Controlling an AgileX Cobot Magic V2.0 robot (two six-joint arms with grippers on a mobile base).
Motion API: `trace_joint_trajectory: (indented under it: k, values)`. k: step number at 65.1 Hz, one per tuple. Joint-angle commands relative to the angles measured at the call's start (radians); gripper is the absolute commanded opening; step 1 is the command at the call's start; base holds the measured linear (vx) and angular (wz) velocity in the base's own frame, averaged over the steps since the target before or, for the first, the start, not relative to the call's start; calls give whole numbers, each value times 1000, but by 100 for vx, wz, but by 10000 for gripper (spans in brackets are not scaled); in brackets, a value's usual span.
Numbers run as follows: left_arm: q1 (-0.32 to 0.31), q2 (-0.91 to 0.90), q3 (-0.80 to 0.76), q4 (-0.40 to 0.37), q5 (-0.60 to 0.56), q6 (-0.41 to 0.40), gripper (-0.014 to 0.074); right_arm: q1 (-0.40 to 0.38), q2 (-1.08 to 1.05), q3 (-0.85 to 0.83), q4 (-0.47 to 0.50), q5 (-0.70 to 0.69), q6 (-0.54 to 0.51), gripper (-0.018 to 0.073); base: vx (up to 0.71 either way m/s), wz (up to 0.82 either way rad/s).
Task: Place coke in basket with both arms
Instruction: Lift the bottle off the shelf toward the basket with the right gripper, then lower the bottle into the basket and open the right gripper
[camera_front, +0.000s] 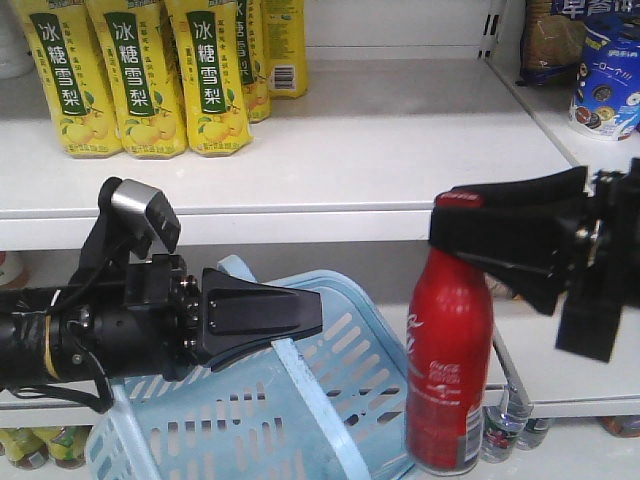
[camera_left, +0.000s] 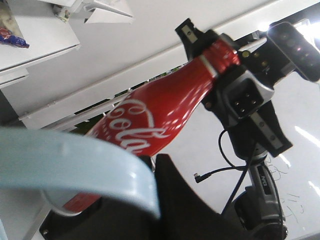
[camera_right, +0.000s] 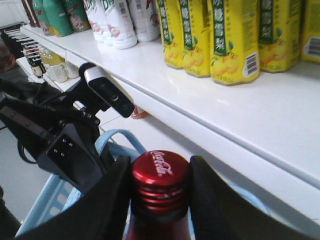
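coke (camera_front: 450, 360) beside basket (camera_front: 220, 420), cap (camera_front: 462, 199) tight in right tool (camera_front: 447, 222); left tool (camera_front: 300, 325) tight on basket handle (camera_front: 310, 400)

Coke (camera_front: 450, 370) just right of basket (camera_front: 310, 400), under shelf (camera_front: 400, 150)

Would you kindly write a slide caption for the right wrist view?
Right gripper clamps the coke by its cap, beside the light blue basket.
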Motion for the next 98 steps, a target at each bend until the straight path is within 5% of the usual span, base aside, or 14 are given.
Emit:
trace_joint_trajectory:
  k: [1,22,43,75,88,98]
  values:
    - [-7,-35,-30,-81,-211,-2,-6,86,3,4,79,147,-44,-3,0,0]
    - [-7,-35,-30,-81,-211,-2,-6,329,97,37,82,503,-102,-3,0,0]
    - [-7,-35,-30,-81,-211,-2,-6,355,156,37,83,540,-117,37,0,0]
    - [-7,-35,-30,-81,-211,-2,-6,355,154,37,77,534,-118,461,0,0]
    - [-7,-35,-30,-81,-211,-2,-6,354,77,37,1,593,-108,435,0,0]
    - [-7,-35,-30,-81,-211,-2,-6,354,-55,37,-2,650,-107,268,0,0]
